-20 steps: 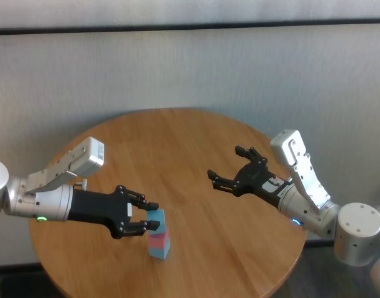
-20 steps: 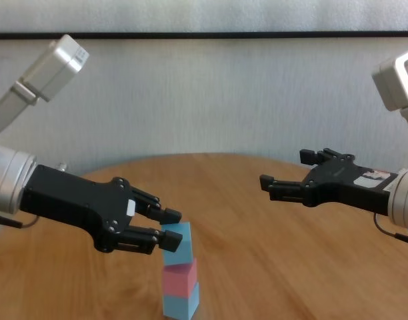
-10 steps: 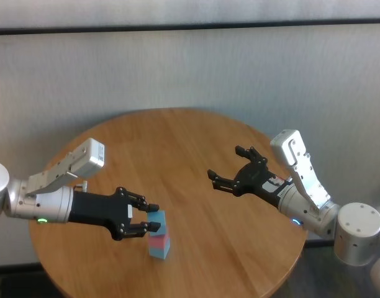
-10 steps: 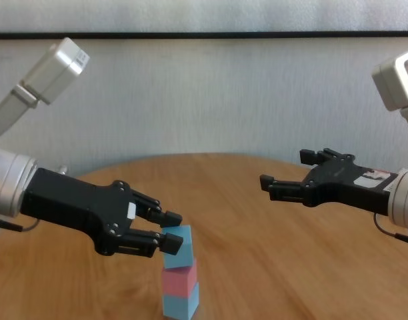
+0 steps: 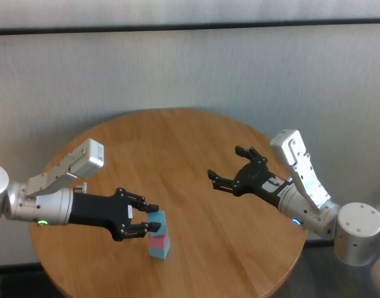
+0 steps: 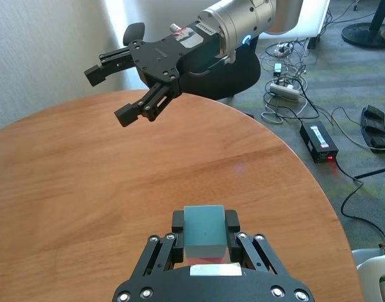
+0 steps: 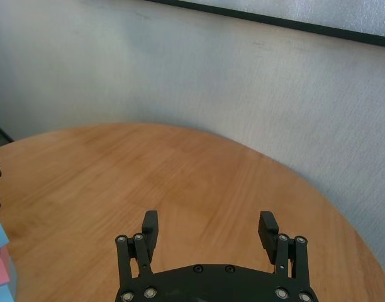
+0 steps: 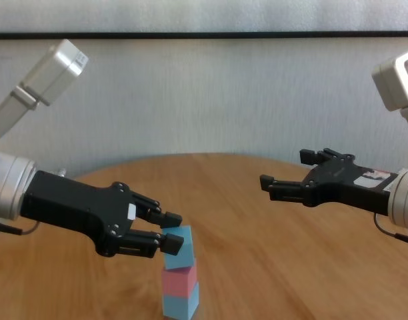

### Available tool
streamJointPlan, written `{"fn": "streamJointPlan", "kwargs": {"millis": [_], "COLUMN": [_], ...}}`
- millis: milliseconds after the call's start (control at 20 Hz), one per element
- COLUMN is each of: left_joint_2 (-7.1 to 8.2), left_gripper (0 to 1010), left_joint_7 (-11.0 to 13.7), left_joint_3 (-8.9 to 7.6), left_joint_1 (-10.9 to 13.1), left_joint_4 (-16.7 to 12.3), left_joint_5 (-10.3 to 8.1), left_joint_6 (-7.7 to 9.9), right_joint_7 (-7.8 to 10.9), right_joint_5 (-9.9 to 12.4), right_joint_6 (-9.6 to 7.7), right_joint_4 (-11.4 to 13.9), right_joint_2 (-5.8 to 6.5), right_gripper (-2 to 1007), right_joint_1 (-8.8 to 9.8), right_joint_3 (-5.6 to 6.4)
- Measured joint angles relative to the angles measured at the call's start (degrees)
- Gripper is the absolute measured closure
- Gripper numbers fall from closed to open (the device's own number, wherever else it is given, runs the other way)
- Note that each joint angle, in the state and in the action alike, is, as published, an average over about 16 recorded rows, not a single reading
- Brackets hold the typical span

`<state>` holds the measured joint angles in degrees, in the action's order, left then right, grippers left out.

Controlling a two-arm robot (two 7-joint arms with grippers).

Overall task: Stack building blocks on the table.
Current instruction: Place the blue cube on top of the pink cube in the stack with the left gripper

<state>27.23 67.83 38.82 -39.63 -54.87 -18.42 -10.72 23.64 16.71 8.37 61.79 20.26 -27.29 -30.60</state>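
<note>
A stack stands near the front left of the round wooden table [image 5: 177, 143]: a light blue block [image 5: 161, 249] at the bottom and a pink block [image 5: 158, 236] on it. My left gripper [image 5: 151, 218] is shut on the second light blue block [image 5: 157, 220], which it holds right on top of the pink one. In the chest view the held block [image 8: 179, 245] appears to touch the pink block [image 8: 181, 280]. The left wrist view shows the blue block [image 6: 204, 229] clamped between both fingers. My right gripper [image 5: 225, 164] hovers open and empty above the table's middle right.
The table's rim [image 6: 293, 163] curves far from the stack on its right side. On the floor beyond it lie cables [image 6: 293, 94] and a power brick [image 6: 318, 139]. A pale wall [image 8: 204, 100] rises behind the table.
My left gripper has sunk slightly with the blue block, closing the gap to the pink block. The right arm has not moved.
</note>
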Motion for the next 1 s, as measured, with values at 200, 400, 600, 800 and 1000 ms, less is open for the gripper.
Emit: {"fn": "streamJointPlan", "kwargs": {"millis": [200,400,600,800,1000], "left_joint_2": [0.21,0.38,0.49,0.56,0.58], "left_gripper": [622,622,622,622,620], "left_joint_7": [-0.06,0.06,0.22,0.37,0.35], "left_joint_3": [0.46,0.93,1.31,1.52,1.55], "left_joint_1": [0.02,-0.04,-0.13,-0.2,-0.21], "left_joint_4": [-0.21,-0.34,-0.4,-0.45,-0.47], "left_joint_5": [-0.39,-0.61,-0.75,-0.81,-0.8], "left_joint_6": [-0.09,-0.42,-0.77,-1.07,-1.15], "right_joint_7": [0.0,0.0,0.0,0.0,0.0], "right_joint_5": [0.0,0.0,0.0,0.0,0.0], "right_joint_6": [0.0,0.0,0.0,0.0,0.0], "right_joint_4": [0.0,0.0,0.0,0.0,0.0], "right_joint_2": [0.0,0.0,0.0,0.0,0.0], "right_gripper": [0,0,0,0,0], "right_joint_1": [0.0,0.0,0.0,0.0,0.0], "right_joint_3": [0.0,0.0,0.0,0.0,0.0]}}
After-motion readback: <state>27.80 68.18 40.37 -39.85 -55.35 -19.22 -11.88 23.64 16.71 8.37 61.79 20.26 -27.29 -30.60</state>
